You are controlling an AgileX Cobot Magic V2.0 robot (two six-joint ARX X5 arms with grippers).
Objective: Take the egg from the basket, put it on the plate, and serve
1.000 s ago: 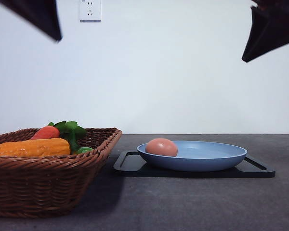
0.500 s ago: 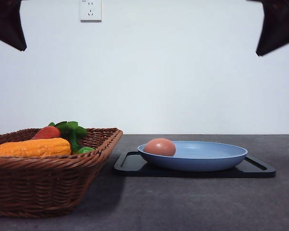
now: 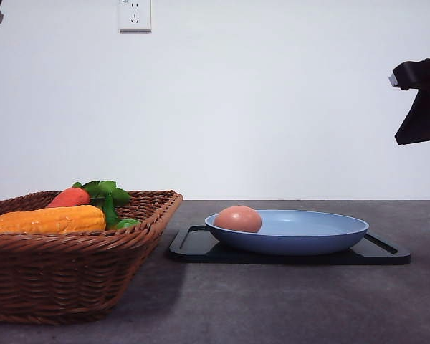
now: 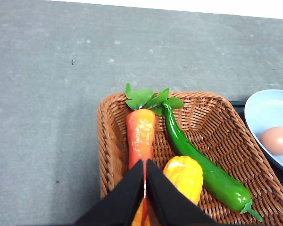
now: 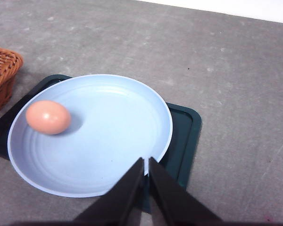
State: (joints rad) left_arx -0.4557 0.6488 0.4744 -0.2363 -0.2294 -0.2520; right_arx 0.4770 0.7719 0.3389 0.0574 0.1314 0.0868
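The pinkish-brown egg (image 3: 238, 218) lies in the left part of the light blue plate (image 3: 308, 235), which rests on a black tray (image 3: 387, 252). The wicker basket (image 3: 72, 276) stands at the left. High over the basket, my left gripper (image 4: 145, 163) is shut with nothing in it; the plate's rim (image 4: 253, 123) and the egg (image 4: 278, 140) show beside the basket (image 4: 111, 146). My right gripper (image 5: 146, 161) is also shut and empty, hovering above the plate's (image 5: 113, 141) near rim, apart from the egg (image 5: 48, 117).
The basket holds an orange corn cob (image 4: 184, 176), a red-orange carrot (image 4: 140, 136) with green leaves and a long green vegetable (image 4: 203, 169). Part of my right arm (image 3: 423, 100) hangs at the right edge. Bare grey tabletop (image 3: 272, 301) lies in front.
Both arms have swung outward: the left one has nearly left the top-left corner, and the right one has dropped lower at the right edge. Egg and plate have stayed put.
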